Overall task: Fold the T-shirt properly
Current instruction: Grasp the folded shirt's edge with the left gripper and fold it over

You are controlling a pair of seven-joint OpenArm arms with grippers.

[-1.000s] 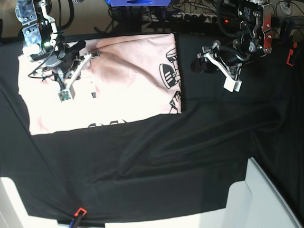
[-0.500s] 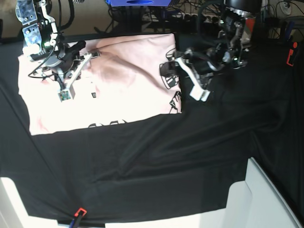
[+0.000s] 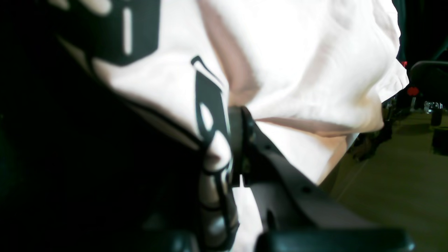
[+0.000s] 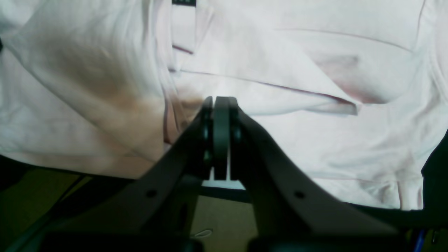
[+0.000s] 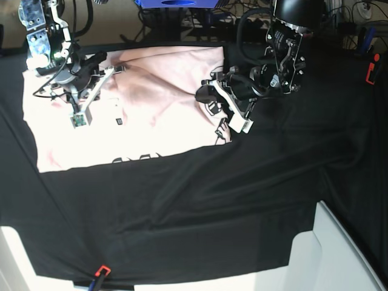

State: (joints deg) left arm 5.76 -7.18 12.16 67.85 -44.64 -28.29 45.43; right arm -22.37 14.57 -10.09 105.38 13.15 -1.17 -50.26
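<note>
The pale pink T-shirt (image 5: 157, 115) lies on the black cloth at the upper left, with black print along its right edge. My left gripper (image 5: 205, 96) is at that printed right edge. In the left wrist view it (image 3: 232, 154) is shut on the T-shirt (image 3: 315, 70), with printed fabric pinched between the jaws and lifted. My right gripper (image 5: 115, 68) rests over the shirt's upper left part. The right wrist view has it (image 4: 220, 103) shut, creases of the T-shirt (image 4: 315, 63) gathering at its tips.
The black cloth (image 5: 242, 200) covers the table. White panels stand at the lower right (image 5: 330, 251) and lower left (image 5: 12, 254). An orange-tipped tool (image 5: 100, 270) lies at the front edge. A red object (image 5: 371, 71) sits far right. Cables and a blue box (image 5: 179, 3) line the back.
The left arm swung leftward from the bare cloth to the shirt's right edge and its gripper went from open to shut on the fabric. The shirt is newly bunched at its right edge. The right arm barely shifted.
</note>
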